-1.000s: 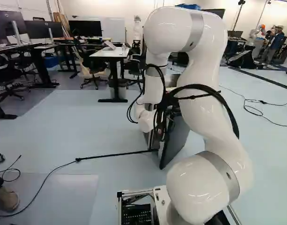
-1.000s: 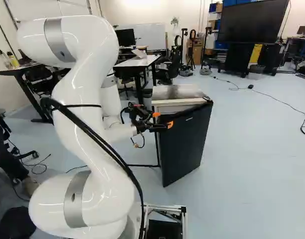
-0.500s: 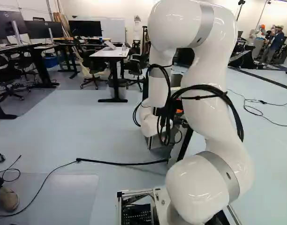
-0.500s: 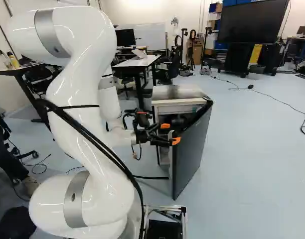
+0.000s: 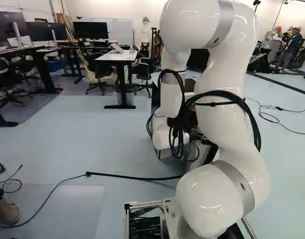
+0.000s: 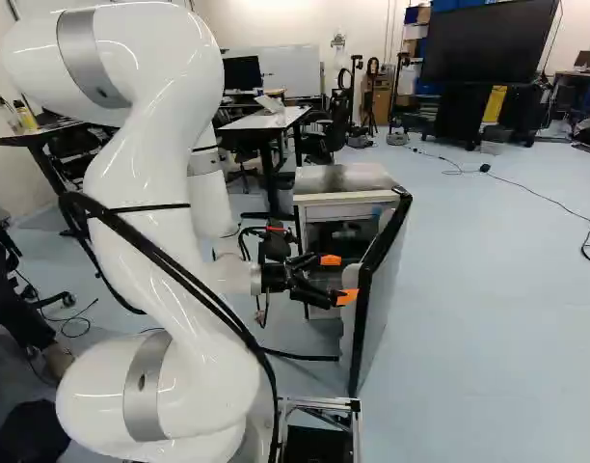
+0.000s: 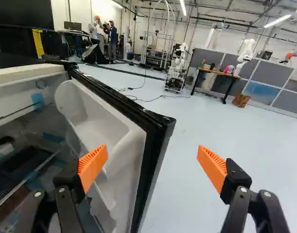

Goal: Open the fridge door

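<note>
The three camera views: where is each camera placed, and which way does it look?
Left base view: behind the arm, to its left, facing ahead and slightly down; arm right of middle.
Right base view: behind, to its right, facing toward the open fridge door; arm left of middle.
Wrist view: on the wrist, looking along the gripper past the door; both fingers show.
The last two share the door.

In the right base view, the pale floor (image 6: 488, 328) is carrying the fridge (image 6: 345, 181) towards four o'clock and one thin cable (image 6: 485, 168) towards three; in the left base view, one black cable (image 5: 88, 174) lies towards eight.
</note>
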### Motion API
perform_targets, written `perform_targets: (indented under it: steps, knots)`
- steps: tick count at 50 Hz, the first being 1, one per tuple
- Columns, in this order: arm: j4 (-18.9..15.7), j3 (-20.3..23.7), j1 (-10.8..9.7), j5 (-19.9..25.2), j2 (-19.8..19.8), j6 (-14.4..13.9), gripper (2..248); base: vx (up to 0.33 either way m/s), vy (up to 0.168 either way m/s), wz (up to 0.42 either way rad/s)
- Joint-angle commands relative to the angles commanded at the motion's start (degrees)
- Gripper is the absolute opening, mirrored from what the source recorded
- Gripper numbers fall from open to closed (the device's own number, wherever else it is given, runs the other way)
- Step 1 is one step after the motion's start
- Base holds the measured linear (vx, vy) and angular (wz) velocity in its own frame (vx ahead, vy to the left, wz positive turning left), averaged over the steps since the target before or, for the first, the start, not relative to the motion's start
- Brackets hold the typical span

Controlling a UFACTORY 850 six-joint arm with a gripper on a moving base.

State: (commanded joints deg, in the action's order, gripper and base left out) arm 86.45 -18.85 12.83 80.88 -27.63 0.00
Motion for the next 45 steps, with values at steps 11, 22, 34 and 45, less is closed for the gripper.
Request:
perform_targets:
  steps: [11, 22, 34, 45]
  knots:
    - [0.02, 0.02, 0.0, 1.1, 0.01, 0.0, 247, 0.0, 0.0, 0.0]
    - [0.02, -0.35, -0.62, 3.87, -0.11, 0.0, 247, 0.0, 0.0, 0.0]
    - [0.02, -1.85, -3.02, 6.6, -0.61, 0.0, 247, 0.0, 0.0, 0.0]
    - [0.04, -4.44, -6.86, 6.94, -1.52, 0.0, 247, 0.0, 0.0, 0.0]
